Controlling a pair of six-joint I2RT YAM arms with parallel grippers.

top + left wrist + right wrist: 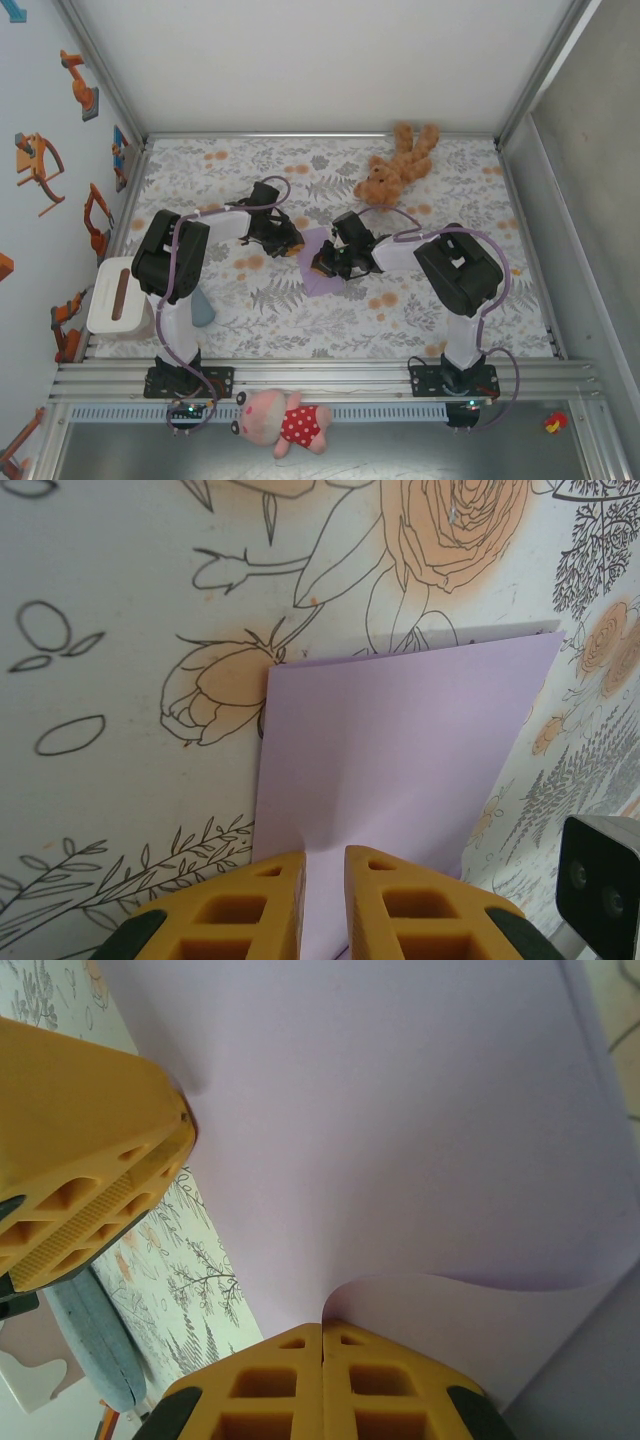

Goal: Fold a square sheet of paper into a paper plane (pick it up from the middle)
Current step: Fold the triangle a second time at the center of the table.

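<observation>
Paper sheet sits on floral tablecloth (white walls around).

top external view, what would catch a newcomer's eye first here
The pale lilac square sheet of paper at the middle of the floral table, pinched by the right gripper, with the left gripper slightly open at the other side. Next, the brown teddy bear lying at the far edge, and a pink pig plush just off the table's near edge.

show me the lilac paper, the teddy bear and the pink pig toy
lilac paper (400, 750), left wrist view, sheet's middle
teddy bear (376, 187), top external view, head
pink pig toy (260, 415), top external view, head
</observation>
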